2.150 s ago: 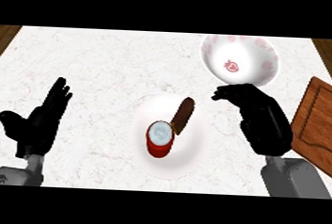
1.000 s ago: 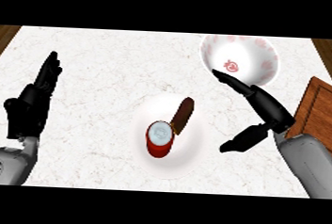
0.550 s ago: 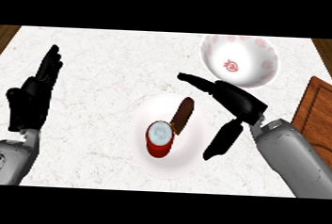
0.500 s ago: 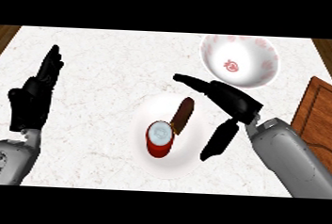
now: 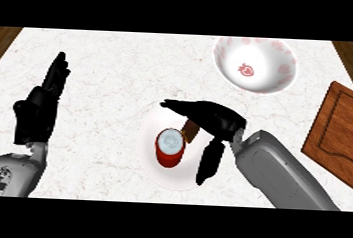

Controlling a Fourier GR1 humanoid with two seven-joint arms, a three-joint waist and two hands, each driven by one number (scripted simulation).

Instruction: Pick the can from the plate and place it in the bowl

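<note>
At the counter's left edge my left hand (image 5: 38,107) rests open, fingers straight and pointing up, well clear of the work. Mid-counter, the white plate (image 5: 150,155) carries the red can (image 5: 169,147), standing a little tilted with its pale lid towards me, and a dark brown piece (image 5: 191,130) just behind it that I cannot identify. My right hand (image 5: 213,120) hangs over the plate's right side, fingers spread wide above the can's far side and thumb dropped down beside it, holding nothing yet. I judge the can stiff, light and smooth-walled, likely to slip or tip if pinched at the rim, so I would take it round the middle of its wall. Upper right, the white bowl (image 5: 273,54) with red markings holds nothing I can see. A wooden board (image 5: 334,130) lies at the right edge.
</note>
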